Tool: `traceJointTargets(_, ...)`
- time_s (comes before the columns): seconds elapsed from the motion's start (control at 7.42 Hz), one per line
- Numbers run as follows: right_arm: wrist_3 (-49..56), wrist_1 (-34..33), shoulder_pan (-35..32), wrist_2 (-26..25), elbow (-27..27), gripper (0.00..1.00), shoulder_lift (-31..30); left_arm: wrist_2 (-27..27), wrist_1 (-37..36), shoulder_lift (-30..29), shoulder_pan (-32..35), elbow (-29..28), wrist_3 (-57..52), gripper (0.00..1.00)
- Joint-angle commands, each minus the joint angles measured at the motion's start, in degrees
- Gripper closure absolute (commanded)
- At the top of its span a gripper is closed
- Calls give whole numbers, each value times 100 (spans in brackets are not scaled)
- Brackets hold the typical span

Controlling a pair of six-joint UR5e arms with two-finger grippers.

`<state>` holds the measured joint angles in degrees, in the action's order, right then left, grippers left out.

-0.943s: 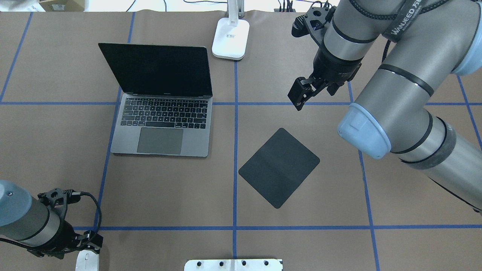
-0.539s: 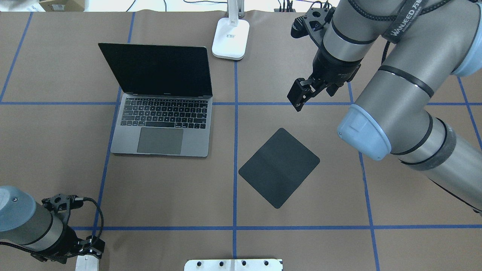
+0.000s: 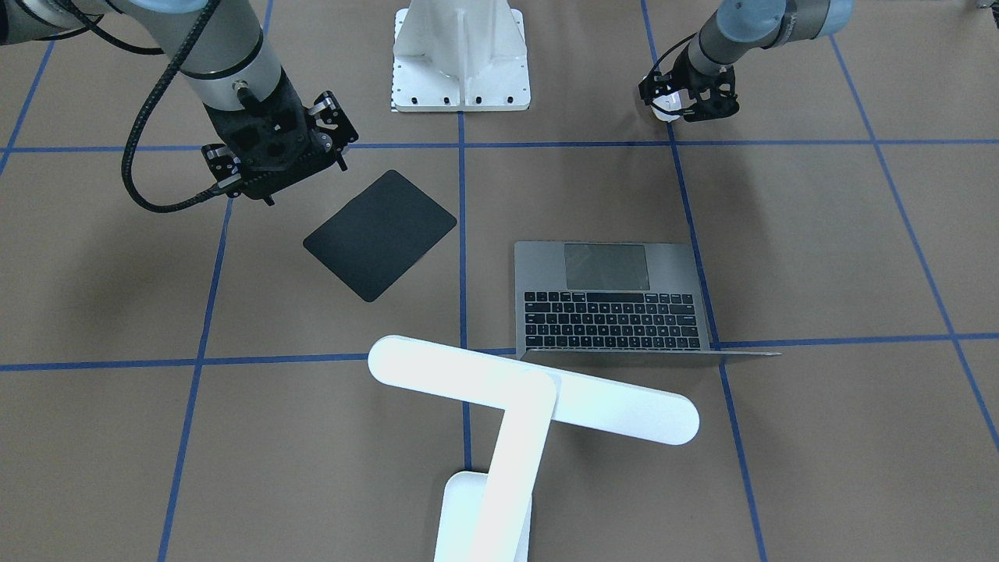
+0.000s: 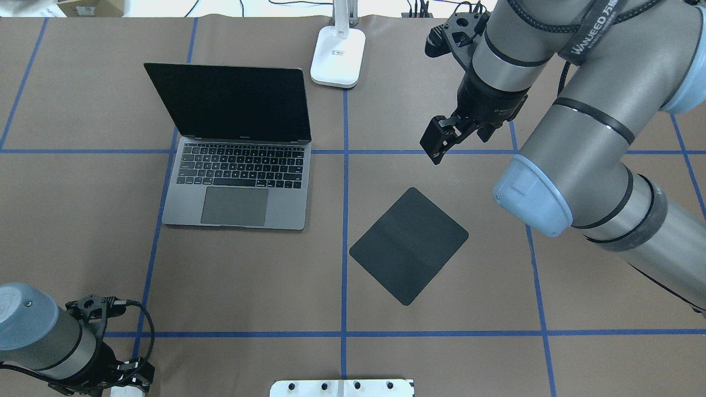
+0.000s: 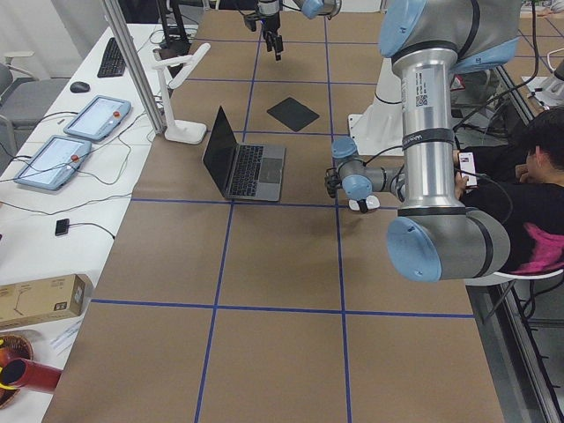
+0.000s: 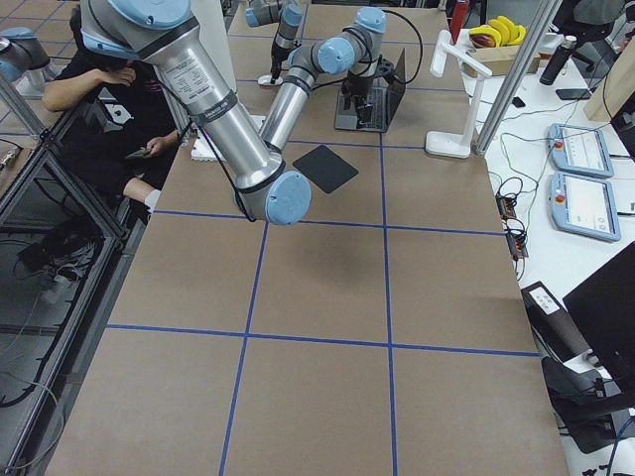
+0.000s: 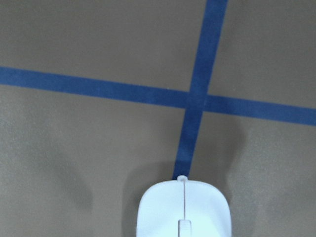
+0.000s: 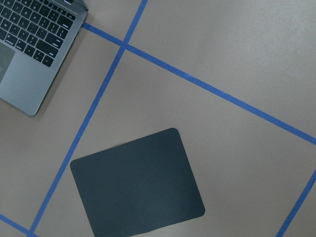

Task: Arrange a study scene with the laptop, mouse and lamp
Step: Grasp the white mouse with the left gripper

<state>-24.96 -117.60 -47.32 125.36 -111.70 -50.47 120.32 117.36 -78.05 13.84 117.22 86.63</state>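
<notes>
While the right arm hangs bent over the far right of the table, the right gripper [image 4: 460, 140] points down beyond the black pad [image 4: 409, 245], its fingers spread wide and empty. The left gripper [image 3: 675, 105] stands low over the mouse [image 7: 183, 210] at the table's near left edge; whether its fingers clamp it, I cannot tell. Since earlier it has sunk, hiding most of the mouse from overhead. The laptop [image 4: 237, 187] and lamp [image 4: 337, 55] are unmoved.

Left pincer [image 3: 687, 100] low, right pincer [image 4: 461, 144] high
</notes>
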Motion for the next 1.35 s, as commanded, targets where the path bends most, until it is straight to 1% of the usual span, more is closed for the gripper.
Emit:
traceJointTargets(0.0, 0, -9, 38, -64, -1, 0, -6, 0, 6, -9, -30, -15, -58, 18)
traceJointTargets(0.67, 0, -9, 82, -152, -44, 0, -24, 0, -3, -18, -30, 11, -58, 31)
traceJointTargets(1.21, -9, -9, 100, -170, -44, 0, -59, 0, -3, -35, -30, 64, -32, 32)
